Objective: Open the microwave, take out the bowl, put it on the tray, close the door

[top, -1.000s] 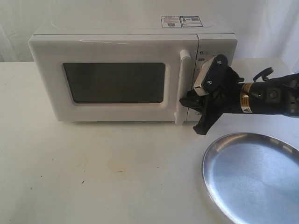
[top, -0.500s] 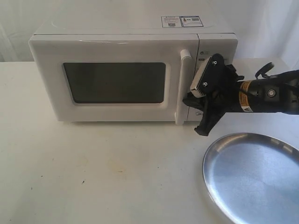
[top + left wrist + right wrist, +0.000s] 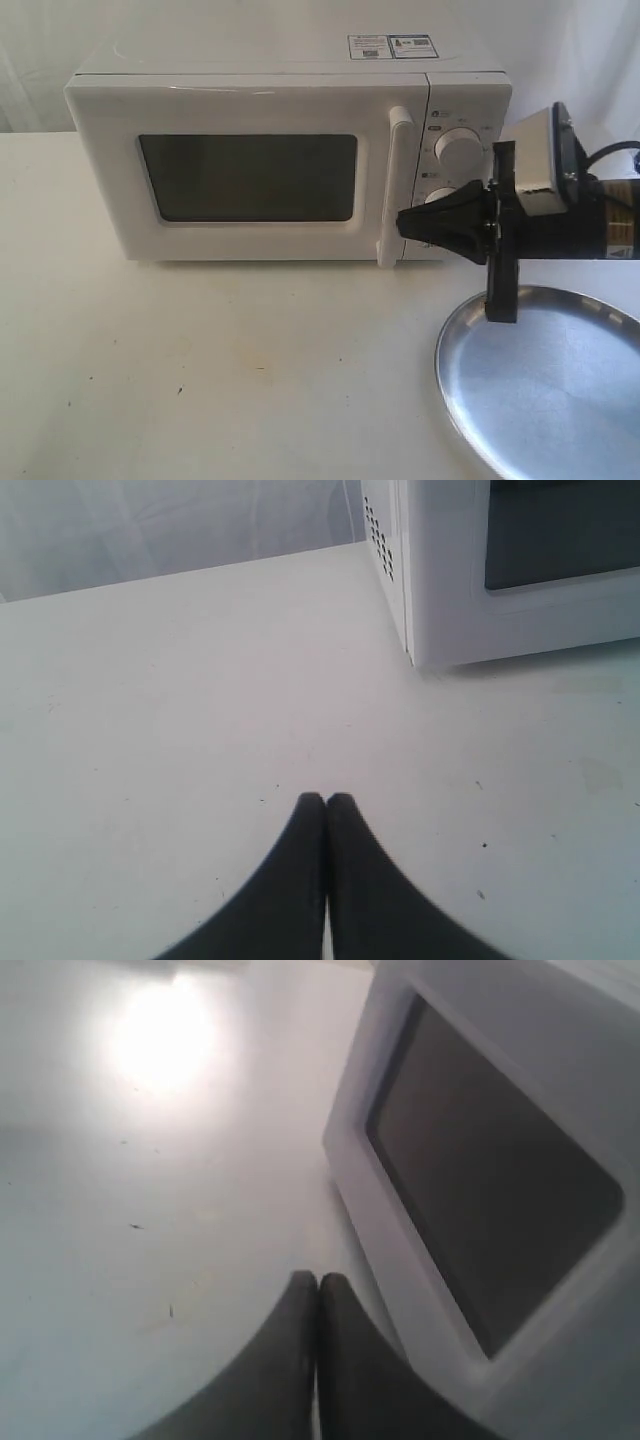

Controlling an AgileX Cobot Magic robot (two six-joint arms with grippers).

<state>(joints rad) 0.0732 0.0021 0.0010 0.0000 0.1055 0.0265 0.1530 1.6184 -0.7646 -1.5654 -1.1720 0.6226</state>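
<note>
Status: nothing on the task list is done yet. The microwave (image 3: 270, 90) sits in the upper centre of the exterior frame, and its door (image 3: 250, 115) is flush shut. You can't see the bowl anywhere. It's presumably behind the dark window (image 3: 247, 178), but the glass shows nothing. The tray (image 3: 560, 400) lies bare at the lower right of the frame, on the table (image 3: 200, 360). That leaves all four steps: open, pull the bowl, set it on the tray, close. The right gripper (image 3: 403, 222) is at centre right, pointing at the lower part of the handle (image 3: 393, 190), with its tip just beside the bar and in front of the lower dial (image 3: 440, 196). Its fingers are pressed together with nothing between them, and the right wrist view confirms that. I can't tell if the tip touches the handle. It isn't hooked or clamped on it, so I'd say you don't have a pull grip. The left gripper (image 3: 326, 802) also has its fingers together, over bare table near the microwave's corner, and it's out of the exterior frame. Compared with a second ago, the right wrist has rolled. The camera block that sat tilted diagonally across the dials is now upright further right, and the dials are uncovered. The fingers have come together and now point straight at the handle. The door, tray and microwave look unchanged.
</note>
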